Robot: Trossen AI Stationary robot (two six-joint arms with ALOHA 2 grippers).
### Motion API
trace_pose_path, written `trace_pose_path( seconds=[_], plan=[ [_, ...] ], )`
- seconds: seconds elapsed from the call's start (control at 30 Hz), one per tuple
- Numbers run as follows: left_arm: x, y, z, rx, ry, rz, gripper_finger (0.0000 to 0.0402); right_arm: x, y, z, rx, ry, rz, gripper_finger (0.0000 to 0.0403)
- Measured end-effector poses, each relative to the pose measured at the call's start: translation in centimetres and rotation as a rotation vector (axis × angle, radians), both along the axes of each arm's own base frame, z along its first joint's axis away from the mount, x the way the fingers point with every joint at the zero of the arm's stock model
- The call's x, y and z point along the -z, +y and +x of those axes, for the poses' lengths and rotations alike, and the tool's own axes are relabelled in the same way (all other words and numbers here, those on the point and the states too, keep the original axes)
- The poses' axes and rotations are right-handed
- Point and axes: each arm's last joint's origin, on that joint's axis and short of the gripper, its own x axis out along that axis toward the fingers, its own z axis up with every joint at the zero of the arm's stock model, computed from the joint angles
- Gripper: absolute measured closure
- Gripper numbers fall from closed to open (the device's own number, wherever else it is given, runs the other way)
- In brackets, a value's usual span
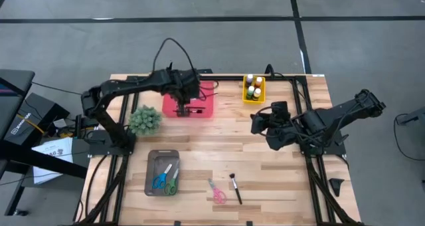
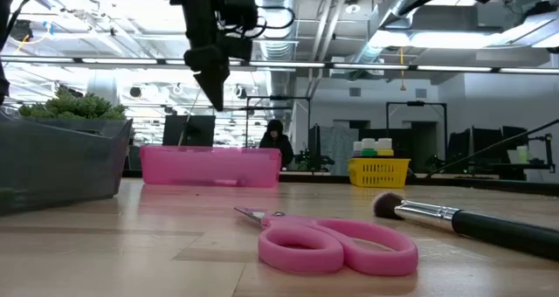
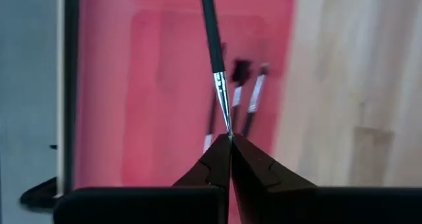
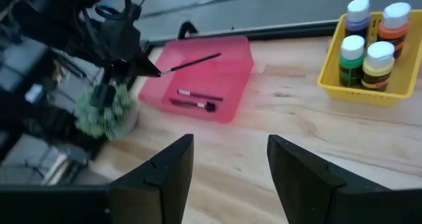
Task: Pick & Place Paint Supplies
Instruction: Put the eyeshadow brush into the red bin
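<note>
Here, the left gripper (image 3: 230, 140), its tapered dark fingers pressed fully together, pinches the tip end of a thin brush (image 3: 214, 53) above the pink tray (image 1: 207, 106); the slim dark handle with metal ferrule juts out over the tray's smooth, shallow plastic floor. Two or three more short brushes (image 4: 192, 99) lie flat inside the tray. The right gripper (image 4: 229, 159) hangs over the bare wooden planks well apart from the tray, blocky fingers spread wide with nothing between them. At the table's far edge a slotted yellow basket (image 1: 260, 96) holds round-capped paint bottles (image 4: 369, 46) standing upright. A fuzzy green tuft (image 1: 145, 120) sits beside the tray; a grey rectangular bin (image 1: 152, 173) holds blue and green scissors (image 1: 165, 179). Near the front edge lie pink scissors (image 2: 336, 244) and a soft-bristled makeup brush (image 2: 463, 217), close together on the wood
</note>
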Motion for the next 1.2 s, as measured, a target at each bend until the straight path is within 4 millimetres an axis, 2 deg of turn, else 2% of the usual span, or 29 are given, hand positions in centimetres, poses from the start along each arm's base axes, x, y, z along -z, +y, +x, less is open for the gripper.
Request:
trace_pose_path(
  seconds=[0.2, 0.3, 0.4, 0.67, 0.87, 1.03, 1.2],
  plan=[
    [0.0, 3.2, -1.7, -0.017, 0.003, -0.035, 0.0401, -0.1, -0.3, 0.1, 0.061, -0.051, 0.003, 0.0214],
    [0.1, 4.3, -2.4, -0.006, 0.010, -0.031, 0.0401, -0.1, -0.6, 0.1, 0.081, -0.059, 0.008, 0.0214],
    [1.0, 5.0, -2.9, -0.019, 0.005, -0.031, 0.0401, -0.1, -0.7, 0.2, 0.090, -0.061, 0.007, 0.0214],
    [5.8, 4.2, -5.8, -0.037, 0.037, -0.079, 0.0401, -0.1, -0.8, 0.2, 0.110, -0.084, 0.027, 0.0214],
    [8.1, 3.4, -6.8, -0.018, 0.041, -0.073, 0.0401, -0.2, -1.0, 0.4, 0.120, -0.102, 0.034, 0.0214],
    [8.9, 3.3, -6.8, -0.011, 0.016, -0.056, 0.0401, -0.2, -1.0, 0.5, 0.124, -0.109, 0.037, 0.0214],
    [8.9, 3.3, -6.7, 0.007, 0.008, -0.044, 0.0401, -0.2, -1.0, 0.5, 0.123, -0.109, 0.038, 0.0214]
  ],
)
